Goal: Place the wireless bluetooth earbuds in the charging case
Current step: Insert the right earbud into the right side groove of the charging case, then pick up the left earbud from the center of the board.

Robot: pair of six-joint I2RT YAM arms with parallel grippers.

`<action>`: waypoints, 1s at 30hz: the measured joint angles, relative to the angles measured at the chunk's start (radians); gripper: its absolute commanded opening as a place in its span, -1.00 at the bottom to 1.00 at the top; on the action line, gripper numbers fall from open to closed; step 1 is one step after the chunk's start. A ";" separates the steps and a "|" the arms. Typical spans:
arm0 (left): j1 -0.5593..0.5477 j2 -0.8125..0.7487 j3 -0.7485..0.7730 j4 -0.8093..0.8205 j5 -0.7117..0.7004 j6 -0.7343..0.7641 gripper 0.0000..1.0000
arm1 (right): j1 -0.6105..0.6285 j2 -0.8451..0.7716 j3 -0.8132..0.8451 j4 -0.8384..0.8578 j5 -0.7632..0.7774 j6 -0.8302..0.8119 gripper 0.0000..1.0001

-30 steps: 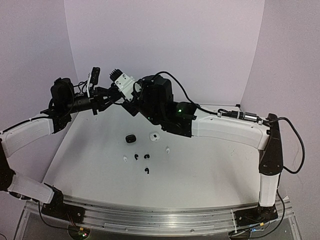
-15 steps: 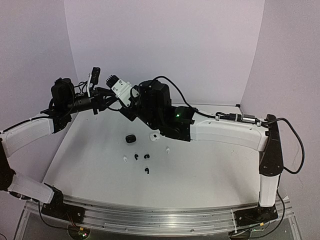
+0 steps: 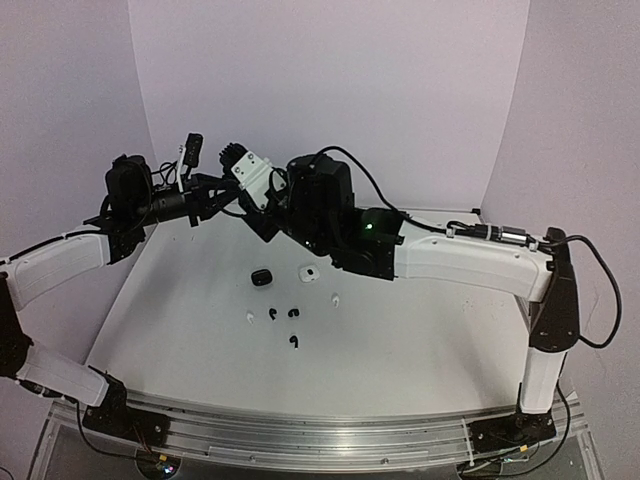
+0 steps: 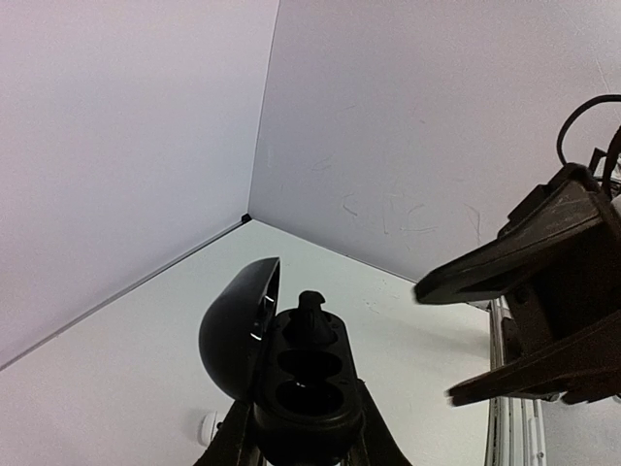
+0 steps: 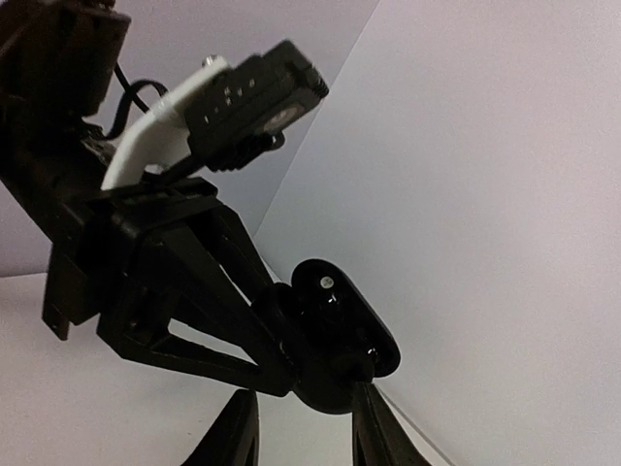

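Here the left fingers grip the open case aloft, upper left, its sockets turned toward the spread, empty right fingers, presumably for loading. One bud sits inside; other buds lie mid-frame on the counter.

Charging case glossy black; black earbuds; white earbuds; table white; walls pale lilac.

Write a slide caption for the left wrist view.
Left gripper holds the open charging case, a black earbud in one socket; right gripper open nearby.
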 measured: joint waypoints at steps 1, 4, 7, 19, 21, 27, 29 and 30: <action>0.002 0.004 0.002 -0.001 -0.003 -0.005 -1.00 | -0.002 -0.016 -0.009 -0.002 -0.019 0.020 -0.23; 0.009 0.014 0.007 -0.010 -0.013 -0.017 -1.00 | -0.016 -0.072 -0.036 -0.009 -0.104 0.110 0.01; 0.019 0.019 0.007 -0.017 -0.030 -0.026 -1.00 | -0.062 -0.137 -0.051 -0.018 -0.249 0.255 0.13; 0.049 -0.001 0.012 -0.116 -0.150 -0.040 -1.00 | -0.256 -0.131 -0.080 -0.325 -0.444 0.693 0.31; 0.050 -0.018 0.011 -0.132 -0.175 -0.039 -1.00 | -0.258 -0.082 -0.079 -0.382 -0.459 0.726 0.25; 0.050 -0.064 0.000 -0.152 -0.222 -0.041 -1.00 | -0.263 0.131 0.028 -0.584 -0.465 0.815 -0.09; 0.050 -0.080 -0.009 -0.158 -0.232 -0.043 -1.00 | -0.263 0.225 0.118 -0.656 -0.464 0.856 -0.09; 0.050 -0.087 -0.014 -0.164 -0.234 -0.043 -1.00 | -0.263 0.271 0.162 -0.685 -0.463 0.875 -0.07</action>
